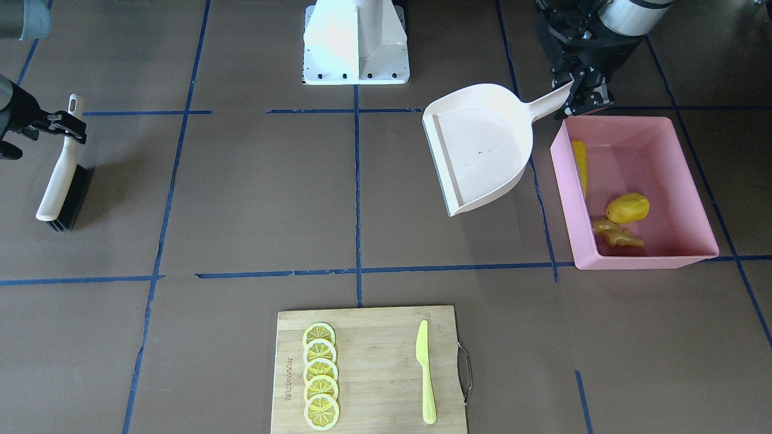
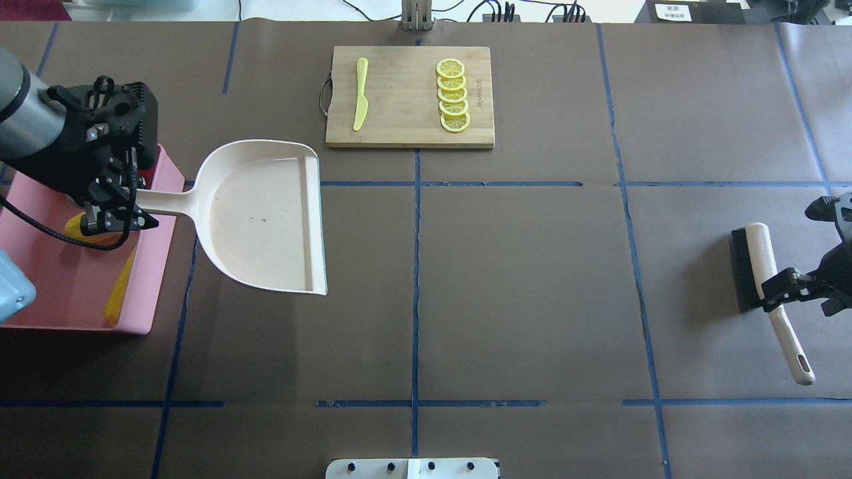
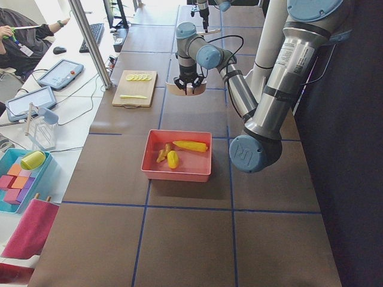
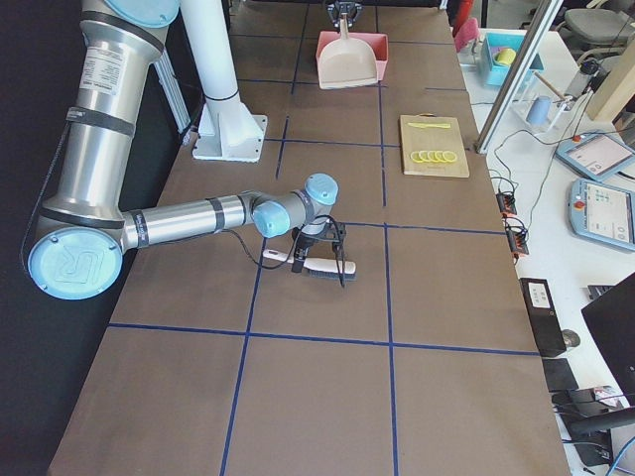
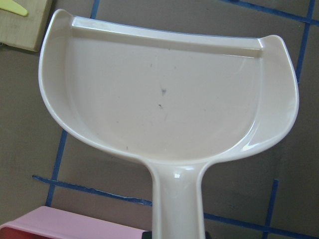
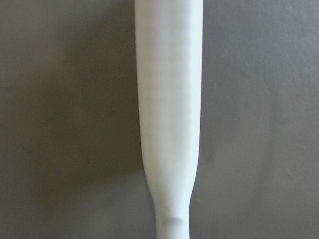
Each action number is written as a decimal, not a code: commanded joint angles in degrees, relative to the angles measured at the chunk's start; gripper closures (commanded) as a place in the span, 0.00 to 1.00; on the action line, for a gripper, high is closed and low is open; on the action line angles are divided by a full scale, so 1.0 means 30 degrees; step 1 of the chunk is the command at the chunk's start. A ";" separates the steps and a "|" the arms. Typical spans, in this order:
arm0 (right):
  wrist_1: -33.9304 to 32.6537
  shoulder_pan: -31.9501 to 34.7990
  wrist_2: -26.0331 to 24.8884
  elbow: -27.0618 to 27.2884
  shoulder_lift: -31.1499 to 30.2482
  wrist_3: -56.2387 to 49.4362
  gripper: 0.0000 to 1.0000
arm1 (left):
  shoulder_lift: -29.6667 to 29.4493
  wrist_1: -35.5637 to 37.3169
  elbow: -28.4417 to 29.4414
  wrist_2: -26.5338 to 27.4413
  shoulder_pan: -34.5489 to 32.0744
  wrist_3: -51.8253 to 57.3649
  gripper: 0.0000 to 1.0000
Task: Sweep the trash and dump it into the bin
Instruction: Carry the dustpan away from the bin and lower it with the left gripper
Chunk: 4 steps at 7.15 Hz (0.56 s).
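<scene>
The pink bin stands at the table's left end and also shows in the overhead view. In it lie the yellow corn cob, the yellow oval fruit piece and the tan ginger root. My left gripper is shut on the handle of the beige dustpan. It holds the pan empty, beside the bin's inner wall; the pan fills the left wrist view. My right gripper is open above the handle of the white brush, whose bristles rest on the table at the far right.
A wooden cutting board at the table's far edge carries a row of lemon slices and a lime-green plastic knife. The robot's white base stands at the near edge.
</scene>
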 commanded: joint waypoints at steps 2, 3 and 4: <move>0.0029 0.1887 -0.0290 0.0324 0.0026 -0.0173 0.00 | 0.0298 -0.7355 0.4244 -0.2635 0.0604 -0.1388 1.00; 0.0029 0.2298 -0.0319 0.0236 0.0229 -0.0261 0.00 | 0.0359 -1.1440 0.6285 -0.2635 0.1013 -0.2936 1.00; 0.0000 0.2447 -0.0348 0.0206 0.0463 -0.0262 0.00 | 0.0388 -1.6005 0.8568 -0.2606 0.1481 -0.4953 1.00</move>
